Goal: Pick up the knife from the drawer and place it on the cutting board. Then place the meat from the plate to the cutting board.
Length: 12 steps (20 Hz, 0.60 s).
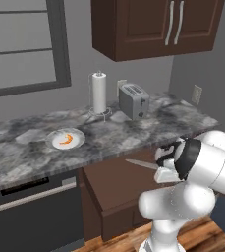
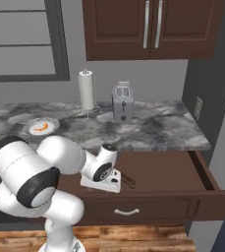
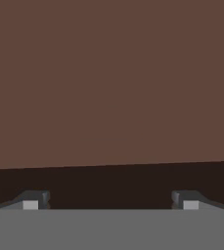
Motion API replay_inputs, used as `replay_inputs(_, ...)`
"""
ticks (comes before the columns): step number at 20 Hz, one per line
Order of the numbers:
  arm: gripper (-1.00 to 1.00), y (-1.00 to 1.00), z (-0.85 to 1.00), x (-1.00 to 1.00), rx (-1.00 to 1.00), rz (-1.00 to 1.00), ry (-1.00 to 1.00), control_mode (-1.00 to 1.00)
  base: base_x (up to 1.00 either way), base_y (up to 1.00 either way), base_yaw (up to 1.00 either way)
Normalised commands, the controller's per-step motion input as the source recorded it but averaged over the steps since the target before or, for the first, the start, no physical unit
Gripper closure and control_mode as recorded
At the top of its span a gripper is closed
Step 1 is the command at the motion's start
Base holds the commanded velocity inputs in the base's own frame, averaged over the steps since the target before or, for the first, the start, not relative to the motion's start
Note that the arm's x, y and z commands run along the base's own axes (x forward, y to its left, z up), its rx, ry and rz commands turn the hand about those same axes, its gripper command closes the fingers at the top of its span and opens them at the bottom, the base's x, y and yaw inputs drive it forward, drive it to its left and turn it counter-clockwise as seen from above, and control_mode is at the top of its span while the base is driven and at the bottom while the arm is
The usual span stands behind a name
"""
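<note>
The first step is in hand — fetching the knife (image 2: pixel 128 180) out of the drawer (image 2: pixel 202 197). The drawer stands pulled open below the marble counter (image 2: pixel 158 130), its curved silver handle facing the near side; the arm is bent down into it, and the gripper (image 3: pixel 110 200) sits low over the drawer's brown floor with its fingertips (image 3: pixel 34 199) spread wide and nothing between them.

In the right base view the knife's dark wooden handle pokes out just to the right of the hand, lying on the drawer floor; in the left base view the silver blade shows pointing left from under the wrist. So the knife lies just beside or under the hand, not yet gripped; whether the fingers already straddle it I cannot tell, since the hand view gives only bare wood.

The meat (image 1: pixel 67 140) — a small orange crescent — rests on the white plate (image 1: pixel 78 142) at the left of the counter, well apart from the drawer; a paper towel roll (image 1: pixel 99 92) and a toaster (image 1: pixel 133 101) stand farther back. I cannot make out the cutting board.

Next, I judge, the hand must centre over the handle, drop until the fingers flank it, then close and lift straight up to clear the drawer's front.
</note>
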Motion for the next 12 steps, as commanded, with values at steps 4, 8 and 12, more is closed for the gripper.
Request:
replay_inputs(4, -1.00, -0.12, 0.08, -0.18, 0.00, -0.05, 0.03, -1.00, 0.00, 0.00, 0.00)
replay_inputs(8, -1.00, -0.26, 0.36, 0.57, 0.00, 0.00, 0.10, -1.00, 0.00, 0.00, 0.00)
replay_inputs(12, -1.00, -0.34, 0.23, 0.69, 0.00, 0.00, 0.04, -1.00, 0.00, 0.00, 0.00)
